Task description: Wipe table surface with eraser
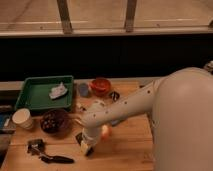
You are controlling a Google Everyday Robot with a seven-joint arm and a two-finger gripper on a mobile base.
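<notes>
The table surface is a light brown wooden plank top across the lower half of the camera view. My gripper is at the end of the white arm, low over the front-left part of the table. It is shut on the eraser, a small black and pale yellow block pressed down at the wood. A small yellow-orange ball lies just right of the gripper, partly behind the wrist.
A green tray holding a white crumpled thing stands at the back left. A red bowl, a blue cup, a dark bowl and a white cup stand nearby. A black-handled tool lies at the front left.
</notes>
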